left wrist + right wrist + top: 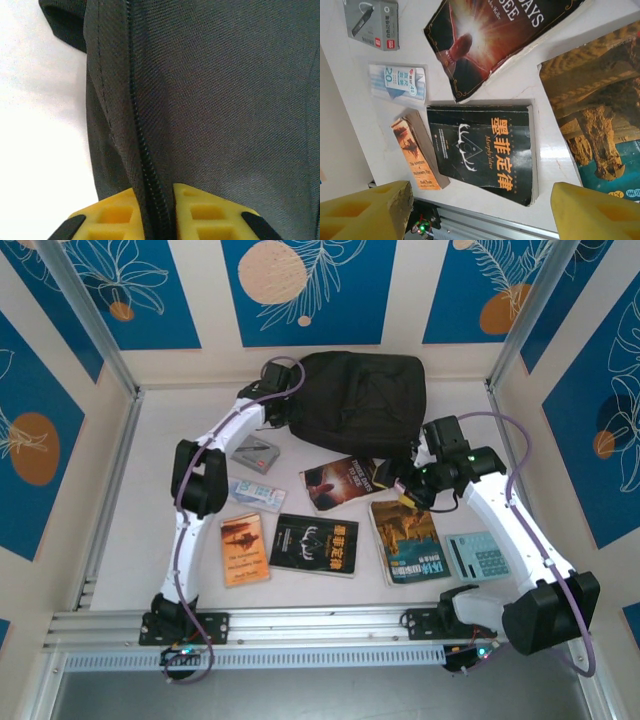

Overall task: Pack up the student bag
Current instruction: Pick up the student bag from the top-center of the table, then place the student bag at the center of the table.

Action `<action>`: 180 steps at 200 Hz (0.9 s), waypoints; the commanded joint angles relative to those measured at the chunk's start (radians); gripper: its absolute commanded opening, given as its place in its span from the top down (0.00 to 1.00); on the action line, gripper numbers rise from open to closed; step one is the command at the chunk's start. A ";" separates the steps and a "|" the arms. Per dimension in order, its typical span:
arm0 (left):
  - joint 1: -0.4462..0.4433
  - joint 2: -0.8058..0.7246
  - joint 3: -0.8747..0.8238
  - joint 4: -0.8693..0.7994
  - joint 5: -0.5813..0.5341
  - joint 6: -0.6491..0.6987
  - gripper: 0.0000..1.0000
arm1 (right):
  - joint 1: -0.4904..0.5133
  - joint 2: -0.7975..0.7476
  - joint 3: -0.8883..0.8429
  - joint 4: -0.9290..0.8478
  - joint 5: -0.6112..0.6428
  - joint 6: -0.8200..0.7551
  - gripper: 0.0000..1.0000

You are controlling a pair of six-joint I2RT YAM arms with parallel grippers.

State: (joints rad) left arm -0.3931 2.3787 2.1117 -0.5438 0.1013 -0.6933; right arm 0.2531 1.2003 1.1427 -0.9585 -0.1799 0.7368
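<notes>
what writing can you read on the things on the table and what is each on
"DAYS" and cut-off "SEE": dark paperback with a glowing burst
"墨菲定律", "Murphy's law": black paperback
"20": clear packet with blue label
"The Adventures of Huckleberry Finn", "Mark Twain": thin orange book
Grey box, teal-and-sand book cover: print too blurred or small
Black fabric backpack: no writing seen

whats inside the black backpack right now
Nothing of the inside shows. The student bag lies with its zipper closed where it shows, the left gripper pinching that seam. Whatever it holds is covered by the black fabric.
</notes>
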 commanded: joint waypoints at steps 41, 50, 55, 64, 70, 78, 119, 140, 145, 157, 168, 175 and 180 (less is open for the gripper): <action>-0.018 -0.225 -0.109 0.062 0.107 -0.292 1.00 | -0.034 0.008 0.029 0.006 0.058 0.046 0.32; -0.018 -0.257 -0.120 0.050 0.105 -0.357 1.00 | -0.044 0.011 0.043 -0.008 0.086 0.062 0.34; -0.018 -0.278 -0.136 0.052 0.108 -0.397 1.00 | -0.052 0.014 0.052 -0.014 0.097 0.072 0.35; -0.018 -0.320 -0.174 0.078 0.115 -0.458 1.00 | -0.073 0.016 0.069 -0.024 0.104 0.086 0.36; -0.021 -0.349 -0.200 0.096 0.116 -0.494 1.00 | -0.087 0.016 0.081 -0.028 0.104 0.094 0.37; -0.024 -0.385 -0.232 0.119 0.115 -0.532 1.00 | -0.105 0.014 0.098 -0.032 0.103 0.105 0.38; -0.032 -0.556 -0.366 0.095 0.126 -0.633 1.00 | -0.155 -0.013 0.155 -0.085 0.130 0.157 0.39; -0.031 -0.680 -0.496 0.105 0.124 -0.664 1.00 | -0.157 -0.042 0.154 -0.096 0.136 0.172 0.35; -0.032 -0.709 -0.522 0.102 0.124 -0.663 1.00 | -0.156 -0.049 0.152 -0.097 0.135 0.177 0.35; -0.032 -0.778 -0.585 0.084 0.124 -0.661 1.00 | -0.155 -0.066 0.142 -0.095 0.129 0.180 0.34; -0.032 -0.844 -0.646 0.069 0.123 -0.647 1.00 | -0.149 -0.075 0.138 -0.106 0.127 0.175 0.34; -0.033 -0.883 -0.682 0.053 0.122 -0.635 1.00 | -0.143 -0.076 0.139 -0.119 0.131 0.170 0.34; -0.034 -0.912 -0.707 0.040 0.121 -0.625 1.00 | -0.139 -0.074 0.141 -0.132 0.136 0.166 0.34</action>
State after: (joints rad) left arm -0.4175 1.6085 1.4887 -0.4805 0.1917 -1.2869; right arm 0.0990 1.1484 1.2743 -1.0222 -0.0540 0.8909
